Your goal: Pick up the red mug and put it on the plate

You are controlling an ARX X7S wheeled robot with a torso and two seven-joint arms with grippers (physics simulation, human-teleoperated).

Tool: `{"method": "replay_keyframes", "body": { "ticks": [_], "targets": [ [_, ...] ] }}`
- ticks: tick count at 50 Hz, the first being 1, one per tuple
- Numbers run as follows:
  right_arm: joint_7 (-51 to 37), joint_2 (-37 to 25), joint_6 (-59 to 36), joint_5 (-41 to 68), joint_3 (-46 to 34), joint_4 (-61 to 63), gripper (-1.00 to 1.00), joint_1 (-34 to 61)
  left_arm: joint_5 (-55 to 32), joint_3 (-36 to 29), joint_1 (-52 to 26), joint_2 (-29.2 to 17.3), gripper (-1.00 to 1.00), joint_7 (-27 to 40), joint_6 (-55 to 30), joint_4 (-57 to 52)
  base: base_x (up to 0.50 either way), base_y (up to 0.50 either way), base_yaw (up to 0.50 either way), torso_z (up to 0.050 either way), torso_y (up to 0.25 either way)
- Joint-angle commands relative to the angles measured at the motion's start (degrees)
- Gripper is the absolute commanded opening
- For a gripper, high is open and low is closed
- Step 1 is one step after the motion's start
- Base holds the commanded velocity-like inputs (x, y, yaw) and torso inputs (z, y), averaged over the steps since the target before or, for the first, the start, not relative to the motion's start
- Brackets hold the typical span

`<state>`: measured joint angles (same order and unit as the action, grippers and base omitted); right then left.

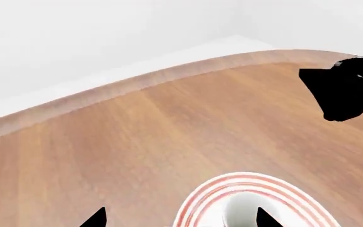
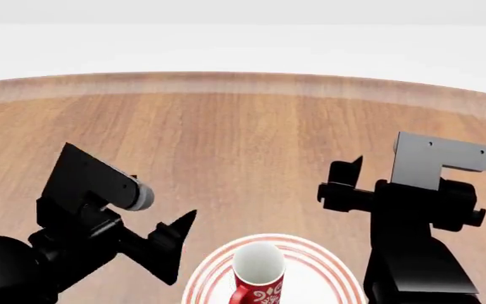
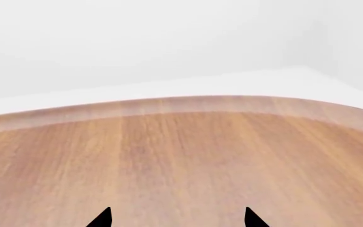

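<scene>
At the near edge of the surface (image 2: 252,139), the red mug (image 2: 257,278) stands upright on the plate (image 2: 331,272), so I judge the placing done. The left pincer (image 2: 175,244), just beside the plate, and the right pincer (image 2: 344,183), farther in, are both released and empty. No readable writing, only white swirls.

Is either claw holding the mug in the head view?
No. The mug stands on the plate, with both claws apart from it.
</scene>
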<state>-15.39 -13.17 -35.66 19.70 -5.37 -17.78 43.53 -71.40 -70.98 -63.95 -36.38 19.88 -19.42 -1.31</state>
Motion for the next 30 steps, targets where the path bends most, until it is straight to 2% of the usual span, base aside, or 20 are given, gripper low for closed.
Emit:
{"method": "replay_keyframes", "body": {
  "ticks": [1, 7, 15, 30],
  "targets": [
    [0.0, -0.3, -0.5, 0.6, -0.1, 2.2, 1.00, -0.5, 4.7, 5.3, 4.6, -1.0, 1.00, 14.0, 10.3, 0.2, 0.00, 0.00, 0.00, 0.000, 0.000],
    [1.6, -0.5, 1.4, 1.6, -0.2, 5.4, 1.00, -1.7, 7.9, 6.1, 5.7, -1.0, 1.00, 20.8, 12.0, -0.8, 0.00, 0.00, 0.00, 0.000, 0.000],
    [2.2, -1.0, 2.4, 1.8, -0.7, 9.2, 1.00, -2.9, 10.3, 7.7, 6.9, -0.7, 1.00, 25.3, 15.3, -0.5, 0.00, 0.00, 0.00, 0.000, 0.000],
    [2.7, -2.9, 9.1, -2.1, -4.7, 17.7, 1.00, -6.5, 13.2, 8.9, 8.4, -0.1, 1.00, 25.9, 19.7, 0.4, 0.00, 0.00, 0.00, 0.000, 0.000]
  ]
}}
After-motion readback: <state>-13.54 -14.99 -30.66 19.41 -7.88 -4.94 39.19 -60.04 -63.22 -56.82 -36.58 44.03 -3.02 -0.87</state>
